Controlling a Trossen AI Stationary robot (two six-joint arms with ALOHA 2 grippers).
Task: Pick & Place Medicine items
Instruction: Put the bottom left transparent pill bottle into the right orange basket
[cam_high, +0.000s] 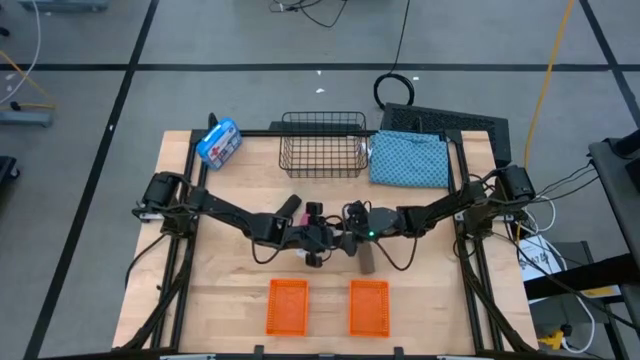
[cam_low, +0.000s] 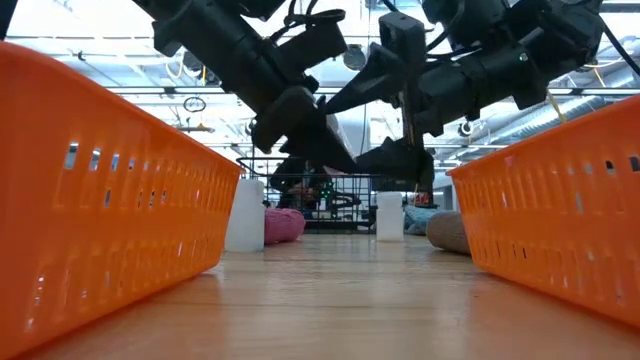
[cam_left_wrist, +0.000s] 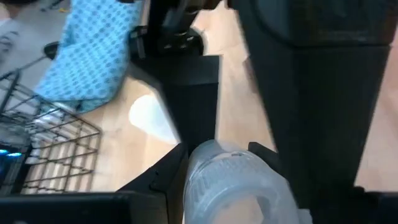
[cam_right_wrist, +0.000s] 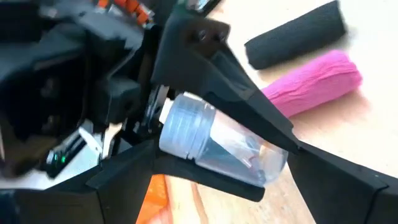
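Overhead: both grippers meet mid-table above the orange bins (cam_high: 287, 306). Left wrist: left gripper (cam_left_wrist: 214, 165) fingers narrowed onto a bottle (cam_left_wrist: 233, 183). Right wrist: right gripper (cam_right_wrist: 249, 155) fingers wide, flanking that bottle (cam_right_wrist: 217, 146); black piece (cam_right_wrist: 295, 40) and pink piece (cam_right_wrist: 314, 81) beyond.

This is a robotics lab or workshop. A pale wooden table (cam_high: 420, 290) in a black metal frame stands on a grey floor (cam_high: 100, 120) marked with dark tape lines, and 2 dark robot arms are mounted at its left and right edges. Loose black and yellow cables (cam_high: 400, 60) trail across the floor beyond the far edge. The low view shows an industrial ceiling with exposed silver ducting (cam_low: 590, 100) and strip lights.
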